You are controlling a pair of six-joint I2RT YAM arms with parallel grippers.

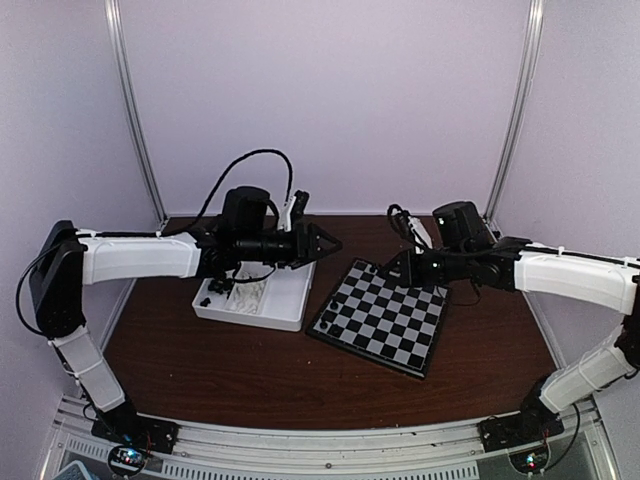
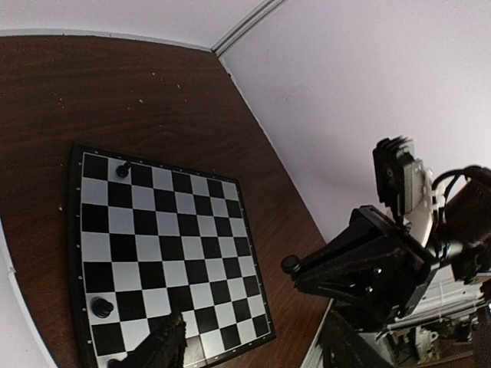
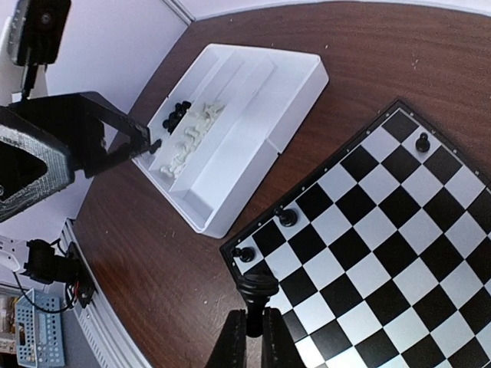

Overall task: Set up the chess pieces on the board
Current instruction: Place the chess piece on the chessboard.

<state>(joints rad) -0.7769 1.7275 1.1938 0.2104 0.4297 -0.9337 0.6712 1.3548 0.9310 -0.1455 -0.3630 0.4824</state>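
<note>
From above, the board [image 1: 380, 318] lies turned at an angle on the dark wooden table [image 1: 200, 350]. It sits just right of a white divided tray [image 1: 262, 305], close to it but apart. The left gripper [image 1: 322, 245] hangs over the tray's right end, tips toward the board. The right gripper [image 1: 398, 268] hangs high over the board's far edge. Loose chess pieces [image 1: 238, 292] lie in the tray, too small to sort from here.

In the left wrist view the board fills the lower left. 3 black pieces stand on it, all in the 2 rows nearest 1 edge: 1 near a far corner [image 2: 123, 169], 1 further down [image 2: 102, 307], and the third cut by the bottom of the frame. Both of this gripper's fingers [image 2: 165, 341] show at the bottom of the view, standing wide apart. At the right, the right gripper's tips pinch a black chessman [image 2: 290, 264].

In the right wrist view its 2 fingers [image 3: 235, 345] are pressed together on that black chessman [image 3: 257, 287]. It is held in the air well above the board, and only looks to be beside 2 of the standing pieces. The tray sits at upper left, with black pieces [image 3: 178, 113] and white pieces [image 3: 192, 138] heaped at 1 end. The left gripper's tip [image 3: 153, 144] hangs beside them.
</note>
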